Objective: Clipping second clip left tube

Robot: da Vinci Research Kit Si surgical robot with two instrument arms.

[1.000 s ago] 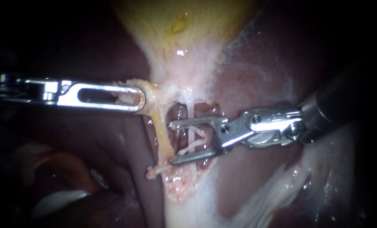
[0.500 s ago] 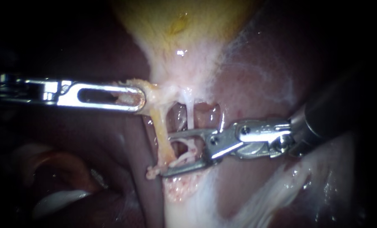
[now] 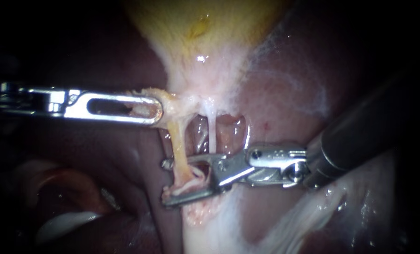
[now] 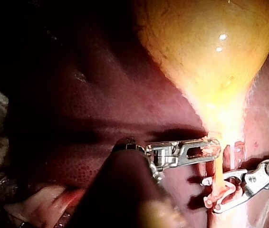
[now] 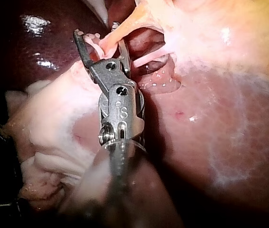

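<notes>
Dark on all sides; in the lit middle, wet reddish-brown liver (image 3: 285, 94) as the bed for everything, with pale filmy tissue toward its near edge.

Nearest, coming in from the right across that pale tissue: right instrument (image 3: 167, 182), pincer apart, one jaw above and one below the left tube (image 3: 178, 146), both tips already beyond it. Tube therefore inside the open pincer, back from the tips, a pale open clip held around it, lying along the lower jaw. Not pressed from two sides, so far as can be made out. Long axis of the tube roughly upright in the endoscope view, pincer lying about square across it: the relation decisive for closing. No other clip made out with certainty, in the pincer or on the tube.

Just beside, a thinner pale right tube (image 3: 211, 131), running down to the upper jaw near the hinge; inside the pincer or behind it, cannot tell. Worth checking before closing.

Farther back: left instrument (image 3: 156, 110), pincer clamped on tissue at the top of the left tube, drawing it taut.

Farthest: gallbladder (image 3: 205, 37), yellow, narrowing toward both tubes.
</notes>
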